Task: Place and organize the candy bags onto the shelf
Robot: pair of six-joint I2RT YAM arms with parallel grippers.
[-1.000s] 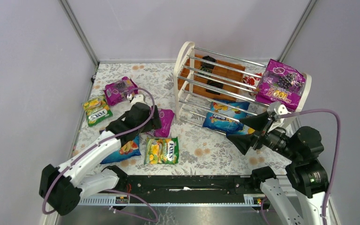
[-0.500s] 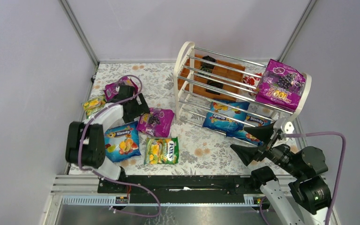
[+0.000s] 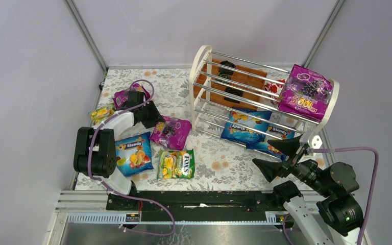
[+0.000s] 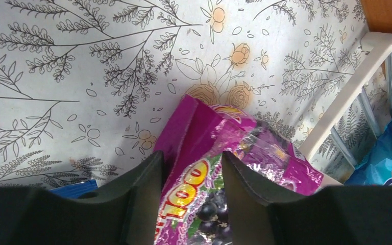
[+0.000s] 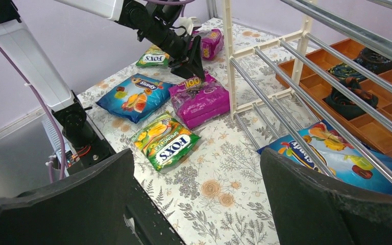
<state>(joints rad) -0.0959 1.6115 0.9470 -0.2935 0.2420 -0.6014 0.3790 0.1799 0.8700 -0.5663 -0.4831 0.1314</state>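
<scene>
Left gripper [image 4: 190,168] has swung in and its jaws have narrowed from wide to pinch the magenta bag [image 4: 235,138] by its end, just left of the shelf [image 3: 198,66]. Pickup looks underway! Right gripper [image 3: 277,157] hangs spread at the shelf's front. Mind the white end panel [image 4: 347,97] close by. Bare top rods wait left of the shelved magenta bag [image 3: 306,92].

Surface [image 3: 224,163]: white, carried grey leaf sprigs and orange blossoms.
Magenta bag [image 3: 170,131]: bore dark grapes and a yellow "100".
FOX'S bag [image 3: 176,164]: was green-yellow.
Blue bag [image 3: 131,153]: showed orange fruit.
Shelf [image 3: 192,84]: had white end panels, chrome rods.
Left fingers [image 4: 138,204]: were black.
</scene>
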